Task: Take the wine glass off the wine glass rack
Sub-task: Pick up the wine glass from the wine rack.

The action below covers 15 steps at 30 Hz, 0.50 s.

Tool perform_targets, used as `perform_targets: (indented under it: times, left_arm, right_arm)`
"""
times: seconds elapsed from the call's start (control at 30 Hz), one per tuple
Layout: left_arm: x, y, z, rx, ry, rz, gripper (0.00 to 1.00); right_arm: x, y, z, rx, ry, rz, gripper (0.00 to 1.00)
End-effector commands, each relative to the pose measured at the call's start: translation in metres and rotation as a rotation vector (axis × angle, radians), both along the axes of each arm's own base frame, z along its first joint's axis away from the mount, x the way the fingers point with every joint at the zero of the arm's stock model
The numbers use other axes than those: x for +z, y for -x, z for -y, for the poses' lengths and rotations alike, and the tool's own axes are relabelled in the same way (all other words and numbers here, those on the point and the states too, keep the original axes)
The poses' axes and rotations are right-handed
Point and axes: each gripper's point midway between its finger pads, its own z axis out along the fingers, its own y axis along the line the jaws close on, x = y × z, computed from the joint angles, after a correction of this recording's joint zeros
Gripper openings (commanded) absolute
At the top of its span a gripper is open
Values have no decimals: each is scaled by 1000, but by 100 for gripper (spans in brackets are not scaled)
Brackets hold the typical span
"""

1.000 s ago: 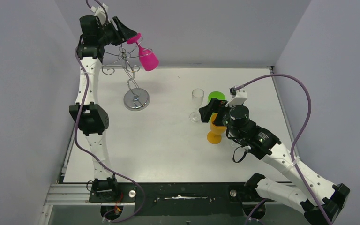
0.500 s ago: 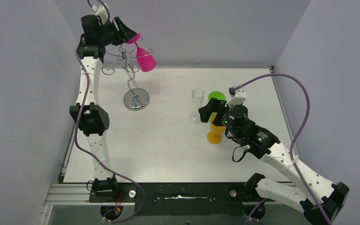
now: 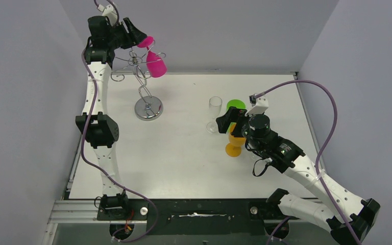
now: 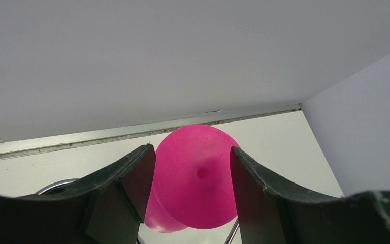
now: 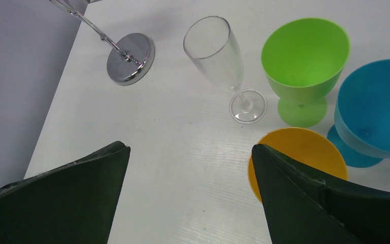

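Note:
The pink wine glass hangs upside down and tilted at the top right of the silver wire rack, whose round shiny base stands on the table at the back left. My left gripper is raised beside the rack top and is shut on the glass's round pink foot, one finger on each side. I cannot tell whether the stem still rests in a scroll arm. My right gripper is open and empty above the table; the rack base also shows in the right wrist view.
A clear flute, a green cup and an orange cup stand mid-right by the right gripper. A blue cup shows in the right wrist view. Grey walls close the back and sides.
The left gripper has drawn the pink glass slightly left, its bowl swinging closer to the rack's stem. The right arm has not moved.

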Motion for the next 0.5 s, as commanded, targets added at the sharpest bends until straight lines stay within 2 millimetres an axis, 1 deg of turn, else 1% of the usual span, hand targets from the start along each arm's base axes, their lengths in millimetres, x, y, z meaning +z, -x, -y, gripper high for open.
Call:
perform_targets:
  times: [0.0,0.27,0.47]
  left_arm:
    - [39,12,-5,34,-42,90,56]
    - [22,8,-13,96,-143,60,56]
    - [2,13,-5,57,-177,7,55]
  right_arm:
    - [22,-5,-2,-12,-44,52,96]
    - [21,-7,-5,-8,-43,48,96]
    - [20,-7,-8,-1,-42,42,96]
